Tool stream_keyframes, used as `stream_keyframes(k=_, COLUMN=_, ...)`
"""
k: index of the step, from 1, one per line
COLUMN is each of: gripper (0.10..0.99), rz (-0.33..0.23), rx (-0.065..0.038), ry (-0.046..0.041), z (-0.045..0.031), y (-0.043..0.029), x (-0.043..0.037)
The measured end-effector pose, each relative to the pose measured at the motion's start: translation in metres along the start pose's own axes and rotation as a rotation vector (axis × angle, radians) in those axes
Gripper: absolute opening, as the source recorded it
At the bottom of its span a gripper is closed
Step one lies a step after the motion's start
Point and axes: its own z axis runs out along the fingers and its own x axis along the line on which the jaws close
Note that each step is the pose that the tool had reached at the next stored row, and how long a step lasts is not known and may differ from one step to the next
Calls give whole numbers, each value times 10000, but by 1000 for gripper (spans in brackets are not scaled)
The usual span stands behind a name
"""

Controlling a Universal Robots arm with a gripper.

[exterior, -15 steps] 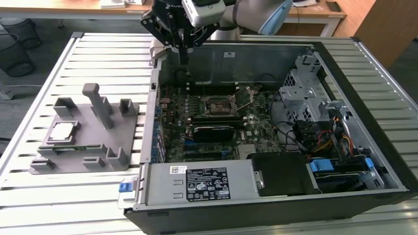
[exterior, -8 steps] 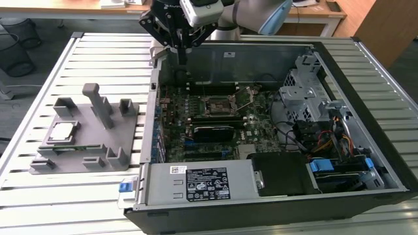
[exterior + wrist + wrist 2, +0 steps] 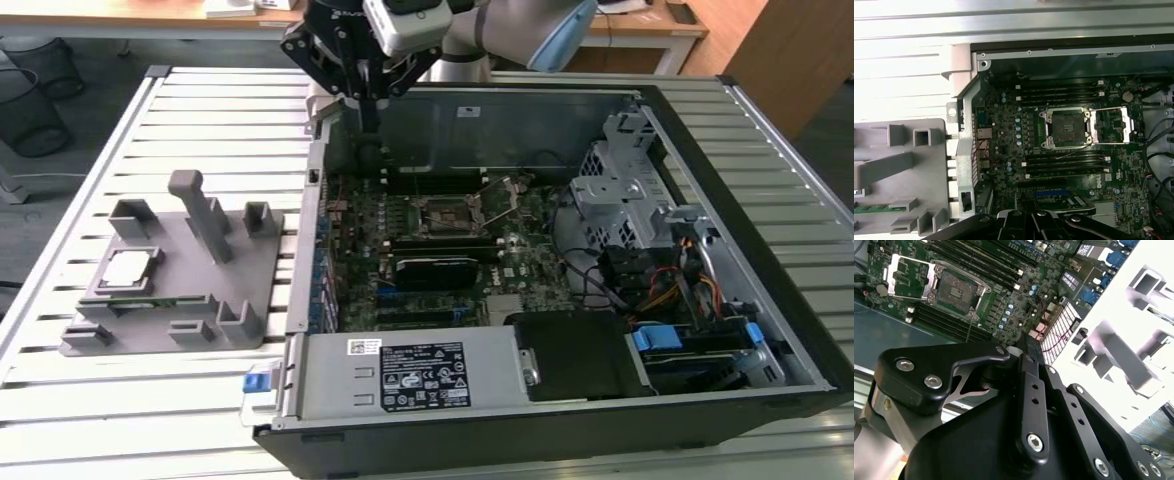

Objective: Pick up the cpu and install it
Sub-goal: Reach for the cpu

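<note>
The cpu [image 3: 130, 270], a small pale silver square, lies flat in a recess on the grey fixture [image 3: 200, 300] at the exterior view's left, outside the computer case. My gripper [image 3: 366, 122] hangs shut and empty above the case's back left corner, well away from the cpu. On the motherboard the metal-framed socket [image 3: 447, 214] stands with its frame swung open; in both wrist views it shows below the gripper [image 3: 1026, 337], as socket [image 3: 956, 290] and socket [image 3: 1066, 127]. Its bed looks bare.
The open black computer case [image 3: 774, 300] lies on a slatted white table [image 3: 80, 160]. A green memory strip [image 3: 150, 301] rests on the fixture's front. Upright posts [image 3: 194, 205] rise from the fixture. Drive cage [image 3: 621, 190] and cables [image 3: 667, 290] fill the case's right side.
</note>
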Motion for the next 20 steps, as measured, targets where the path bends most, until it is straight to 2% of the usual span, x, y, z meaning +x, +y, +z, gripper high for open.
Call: stream_keyframes(k=20, gripper=106, rz=1, rx=2, ry=26, z=12, y=-5, x=57)
